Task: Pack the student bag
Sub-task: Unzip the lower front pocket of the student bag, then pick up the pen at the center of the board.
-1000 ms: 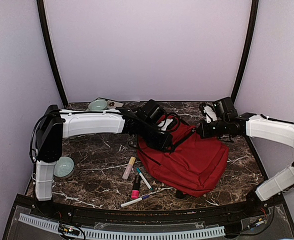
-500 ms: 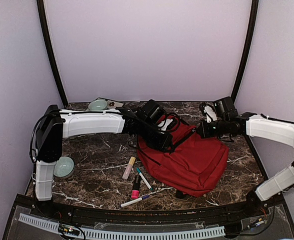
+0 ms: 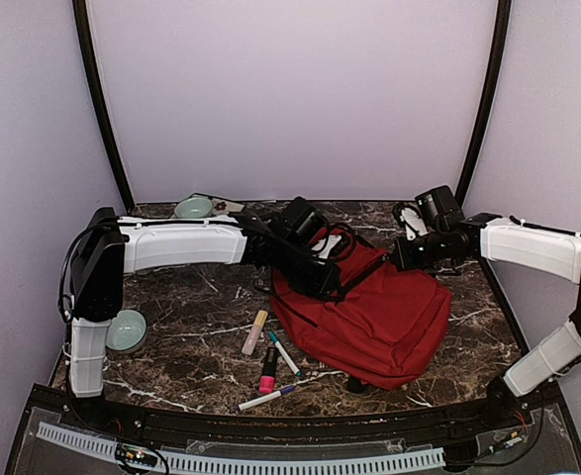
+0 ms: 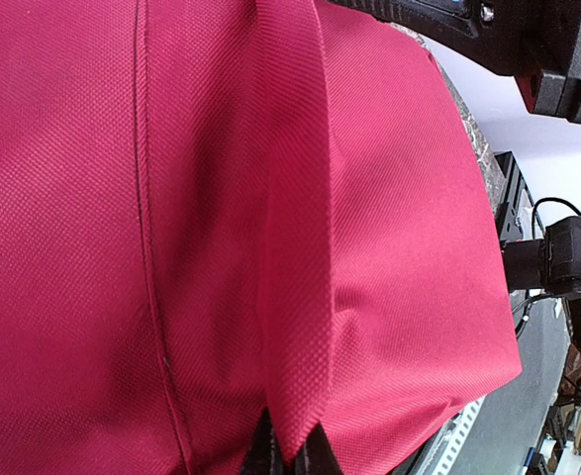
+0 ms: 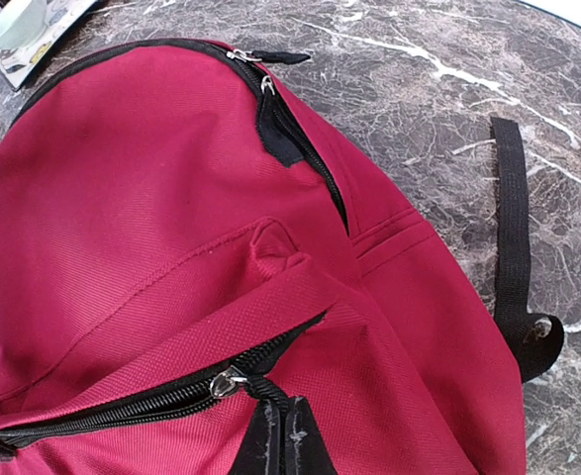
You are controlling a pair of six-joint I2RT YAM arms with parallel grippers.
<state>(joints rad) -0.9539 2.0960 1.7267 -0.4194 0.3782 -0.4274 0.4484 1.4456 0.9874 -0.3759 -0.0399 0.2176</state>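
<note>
The student bag point(image 3: 389, 317), pinched shut by left end effector point(image 4: 290, 450) on fabric and right end effector point(image 5: 285, 435) on zip pull point(image 5: 260, 389), risked slipping free under tugging.

The student bag point(image 3: 379, 317) lies on the table point(image 3: 191, 297), right of centre. Four pens point(image 3: 268, 370) lie just left of the bag, toward the near edge. One bowl point(image 3: 126, 331) sits at the left edge. A second bowl point(image 3: 193, 207) sits at the far edge, toward the far left corner. The left gripper point(image 4: 288, 450) is at the bag's far left part, the right gripper point(image 5: 285, 440) at its far right part.
</note>
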